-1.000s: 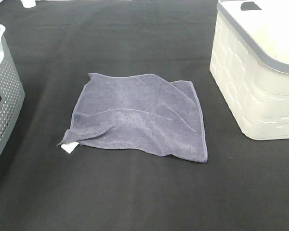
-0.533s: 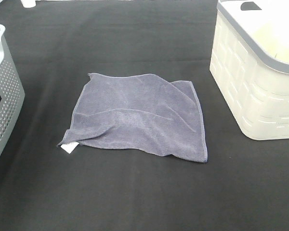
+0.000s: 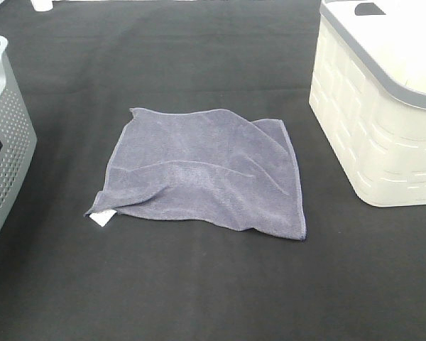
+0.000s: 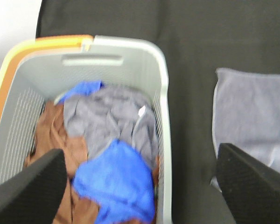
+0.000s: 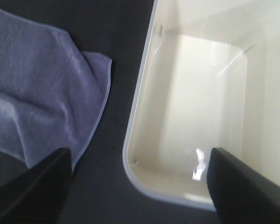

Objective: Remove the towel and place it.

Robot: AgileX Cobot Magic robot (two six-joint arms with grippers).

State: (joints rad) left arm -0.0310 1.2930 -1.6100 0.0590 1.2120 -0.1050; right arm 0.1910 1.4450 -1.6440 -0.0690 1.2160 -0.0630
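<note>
Greyish-purple and soft, the roughly square microfibre towel lies spread on the black cloth-covered table, about midway between 2 baskets. Its surface carries a few low ripples, its far right corner is folded slightly, and a small white tag pokes out at its near left corner. Nothing touches it.

At the left edge of the high view stands a grey perforated plastic basket with a small black label on its side. The left wrist view looks down into that basket, where part of the rim is orange and a heap of laundry fills the bottom: a bright blue cloth, a grey cloth and a brown cloth. The towel shows beside the basket on the black table, apart from it.

At the right of the high view stands a cream plastic basket with a grey rim, well apart from the towel. The right wrist view looks into this basket, whose pale inside holds nothing visible, with the towel lying on the table near its rim.

Neither arm appears in the high view. The left gripper hangs above the grey basket with its 2 black fingers spread wide, holding nothing. The right gripper hangs over the cream basket's rim, its 2 fingers likewise spread wide and empty.
</note>
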